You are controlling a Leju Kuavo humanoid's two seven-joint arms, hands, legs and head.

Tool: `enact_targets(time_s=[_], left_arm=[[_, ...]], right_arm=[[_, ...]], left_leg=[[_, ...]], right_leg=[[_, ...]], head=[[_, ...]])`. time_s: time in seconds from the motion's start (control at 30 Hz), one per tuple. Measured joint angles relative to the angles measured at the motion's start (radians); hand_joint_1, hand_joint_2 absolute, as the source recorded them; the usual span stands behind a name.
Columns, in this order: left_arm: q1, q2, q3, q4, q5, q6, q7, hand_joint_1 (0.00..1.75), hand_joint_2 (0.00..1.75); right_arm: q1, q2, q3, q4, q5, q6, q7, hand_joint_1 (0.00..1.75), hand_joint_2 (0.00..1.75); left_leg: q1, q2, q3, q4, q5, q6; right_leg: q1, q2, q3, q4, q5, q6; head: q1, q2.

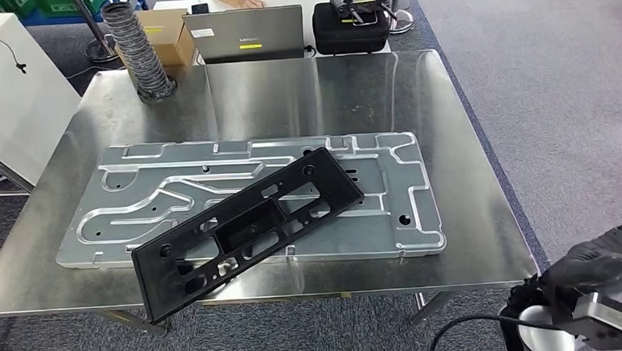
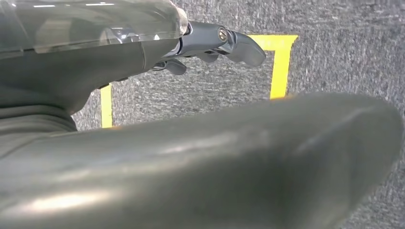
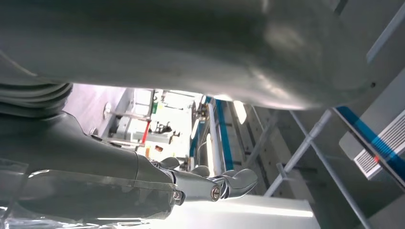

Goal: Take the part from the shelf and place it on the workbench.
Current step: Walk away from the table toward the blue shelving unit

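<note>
Right robot hand [image 1: 600,263] empty; laptop [image 1: 246,33] reads Lenovo.

The right hand [image 1: 600,263] is dark grey, with a black cable under it; its wrist is silver. The left hand [image 2: 210,45] has dark grey fingers [image 2: 246,47] with a small screw; its cover is glossy.
</note>
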Motion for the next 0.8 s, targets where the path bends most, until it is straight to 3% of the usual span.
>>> enact_targets(time_s=[0.1, 0.17, 0.23, 0.3, 0.37, 0.43, 0.47, 0.5, 0.57, 0.63, 0.67, 0.77, 0.8], left_arm=[[-0.004, 0.006, 0.004, 0.0, 0.0, -0.001, -0.001, 0.0, 0.0], [-0.006, 0.008, 0.005, -0.001, 0.001, -0.003, -0.002, 0.0, 0.0], [-0.004, 0.008, 0.006, -0.001, 0.003, -0.004, -0.002, 0.0, 0.0], [-0.001, 0.008, 0.007, -0.001, 0.007, -0.006, -0.001, 0.0, 0.0], [-0.001, 0.008, 0.008, -0.001, 0.009, -0.006, -0.001, 0.0, 0.0], [0.0, 0.009, 0.008, -0.001, 0.008, -0.001, -0.003, 0.0, 0.0], [0.0, 0.008, 0.009, -0.001, 0.005, 0.002, -0.004, 0.0, 0.0], [0.0, 0.008, 0.01, -0.001, 0.002, 0.004, -0.005, 0.0, 0.0], [0.0, 0.007, 0.015, -0.001, -0.007, 0.006, -0.007, 0.0, 0.0], [-0.001, 0.006, 0.02, -0.001, -0.012, 0.004, -0.007, 0.0, 0.0], [-0.001, 0.006, 0.022, -0.001, -0.014, 0.003, -0.006, 0.0, 0.0], [0.0, 0.004, 0.026, -0.004, -0.015, -0.006, -0.003, 0.0, 0.0], [0.001, 0.003, 0.027, -0.006, -0.015, -0.008, -0.003, 0.0, 0.0]], right_arm=[[0.059, 0.013, -0.03, -0.049, -0.003, 0.0, 0.0, 0.0, 0.0], [0.093, 0.018, -0.056, -0.072, -0.016, 0.0, 0.0, 0.0, 0.0], [0.129, 0.021, -0.086, -0.088, -0.033, 0.0, 0.001, 0.0, 0.0], [0.172, 0.025, -0.115, -0.099, -0.051, 0.001, 0.001, 0.0, 0.0], [0.205, 0.028, -0.141, -0.099, -0.071, 0.008, 0.002, 0.0, 0.0], [0.225, 0.03, -0.166, -0.09, -0.092, 0.021, 0.002, 0.0, 0.0], [0.235, 0.032, -0.178, -0.085, -0.099, 0.028, 0.002, 0.0, 0.0], [0.246, 0.035, -0.19, -0.08, -0.101, 0.036, 0.002, 0.0, 0.0], [0.264, 0.046, -0.21, -0.07, -0.098, 0.052, 0.002, 0.0, 0.0], [0.273, 0.057, -0.228, -0.055, -0.094, 0.064, 0.002, 0.0, 0.0], [0.277, 0.061, -0.237, -0.045, -0.092, 0.068, 0.002, 0.0, 0.0], [0.289, 0.071, -0.267, -0.003, -0.091, 0.079, 0.002, 0.0, 0.0], [0.291, 0.075, -0.278, 0.015, -0.091, 0.087, 0.002, 0.0, 0.0]], left_leg=[[-0.002, -0.001, 0.125, -0.208, 0.081, 0.011], [-0.007, -0.002, 0.168, -0.29, 0.1, 0.02], [-0.01, -0.002, 0.165, -0.296, 0.106, 0.03], [-0.007, 0.002, 0.156, -0.301, 0.122, 0.044], [-0.005, 0.007, 0.139, -0.304, 0.139, 0.057], [-0.007, 0.011, 0.115, -0.301, 0.153, 0.06], [-0.008, 0.013, 0.103, -0.298, 0.16, 0.059], [-0.008, 0.013, 0.091, -0.295, 0.166, 0.058], [-0.008, 0.013, 0.071, -0.285, 0.175, 0.052], [-0.01, 0.013, 0.056, -0.275, 0.183, 0.043], [-0.011, 0.013, 0.052, -0.272, 0.188, 0.037], [-0.01, 0.011, 0.045, -0.27, 0.201, 0.018], [-0.009, 0.011, 0.039, -0.261, 0.189, 0.012]], right_leg=[[0.002, 0.002, -0.005, 0.006, 0.006, 0.008], [0.004, 0.002, -0.008, 0.009, 0.012, 0.018], [0.004, 0.002, -0.01, 0.007, 0.02, 0.031], [0.0, 0.004, -0.019, 0.025, -0.001, 0.043], [-0.003, 0.007, -0.052, 0.109, -0.079, 0.053], [-0.004, 0.007, -0.092, 0.24, -0.161, 0.06], [-0.005, 0.006, -0.097, 0.281, -0.175, 0.062], [-0.005, 0.006, -0.084, 0.289, -0.168, 0.063], [-0.007, 0.006, -0.003, 0.193, -0.117, 0.062], [-0.005, 0.007, 0.087, 0.056, -0.097, 0.053], [-0.003, 0.008, 0.11, 0.015, -0.099, 0.046], [0.001, 0.008, 0.105, -0.006, -0.09, 0.02], [0.0, 0.006, 0.097, -0.007, -0.081, 0.012]], head=[[0.0, 0.0], [0.001, 0.0], [0.002, 0.0], [0.003, 0.0], [0.005, 0.0], [0.007, 0.0], [0.007, 0.0], [0.007, 0.0], [0.008, 0.0], [0.007, 0.0], [0.007, 0.0], [0.008, 0.0], [0.008, 0.0]])
